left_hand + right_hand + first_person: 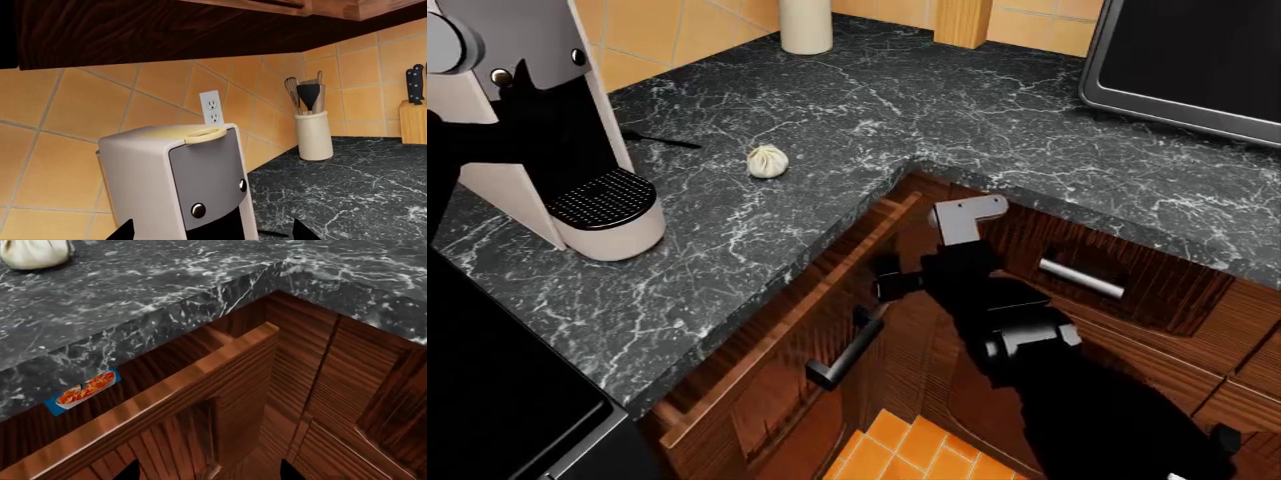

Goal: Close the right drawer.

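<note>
The right drawer (777, 335) stands pulled partway out from under the black marble counter (868, 110). Its ribbed dark-wood front carries a black bar handle (843, 350). My right gripper (888, 278) hangs just in front of that drawer front, near its far end, with the jaws open. In the right wrist view the drawer's front rim (200, 375) runs diagonally, and the right gripper (207, 471) is spread wide, holding nothing. My left gripper (212, 231) is open, up by the coffee machine (180, 185), and shows only as a dark shape (523, 95) in the head view.
A garlic bulb (767, 161) lies on the counter near the corner. A utensil crock (313, 135) and knife block (413, 120) stand by the tiled wall. A microwave (1188, 60) sits at the back right. A smaller drawer with a silver handle (1081, 278) is beside my right arm.
</note>
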Controlling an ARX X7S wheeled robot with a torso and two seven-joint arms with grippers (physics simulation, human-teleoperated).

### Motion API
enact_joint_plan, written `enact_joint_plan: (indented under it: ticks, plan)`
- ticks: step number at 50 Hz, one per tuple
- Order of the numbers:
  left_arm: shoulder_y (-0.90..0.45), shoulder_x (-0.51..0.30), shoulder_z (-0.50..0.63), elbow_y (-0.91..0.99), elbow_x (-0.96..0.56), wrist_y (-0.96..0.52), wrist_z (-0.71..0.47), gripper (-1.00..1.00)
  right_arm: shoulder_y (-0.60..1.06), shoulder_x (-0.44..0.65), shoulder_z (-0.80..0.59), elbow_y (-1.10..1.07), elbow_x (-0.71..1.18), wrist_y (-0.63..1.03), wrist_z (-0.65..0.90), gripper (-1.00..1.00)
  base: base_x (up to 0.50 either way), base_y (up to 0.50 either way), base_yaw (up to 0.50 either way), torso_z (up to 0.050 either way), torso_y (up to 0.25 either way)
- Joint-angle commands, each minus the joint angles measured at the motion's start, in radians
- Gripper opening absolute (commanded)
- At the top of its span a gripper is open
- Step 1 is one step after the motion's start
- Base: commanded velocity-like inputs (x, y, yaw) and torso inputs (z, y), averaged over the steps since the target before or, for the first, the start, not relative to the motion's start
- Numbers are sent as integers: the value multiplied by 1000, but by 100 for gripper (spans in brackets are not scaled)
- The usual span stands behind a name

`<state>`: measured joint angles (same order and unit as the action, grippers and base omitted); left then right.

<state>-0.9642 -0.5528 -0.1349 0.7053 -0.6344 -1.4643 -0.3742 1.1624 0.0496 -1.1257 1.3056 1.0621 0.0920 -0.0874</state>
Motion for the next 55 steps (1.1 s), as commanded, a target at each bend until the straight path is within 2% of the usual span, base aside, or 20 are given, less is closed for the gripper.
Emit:
enact_joint_plan:
  ticks: [1,2,7,10,17,23,36,55]
  plan:
    - [-7,18,-27,0,-1,1,24,100,-36,3,297,1,-291,-4,-22,100,0,0,0,0,0]
    - [-5,17,-26,-1,-1,4,24,100,-37,5,300,-2,-294,-7,-21,100,0,0,0,0,0]
    - [-6,16,-26,-3,-5,4,20,100,-155,184,300,-463,-246,151,164,100,0,0,0,0,0]
    - [-7,16,-27,-1,-9,2,18,100,-187,249,301,-629,-228,204,235,100,0,0,0,0,0]
    - [-3,16,-22,-5,-11,12,13,100,-211,386,319,-945,-181,306,371,100,0,0,0,0,0]
    - [-1,10,-22,-7,-14,12,9,100,-221,461,331,-1126,-160,354,456,100,0,0,0,0,0]
    - [-16,8,-29,-3,-31,2,1,100,-118,560,364,-1378,-119,477,573,100,0,0,0,0,0]
    - [-19,6,-28,-2,-50,5,-12,100,15,632,447,-1535,-52,576,693,100,0,0,0,0,0]
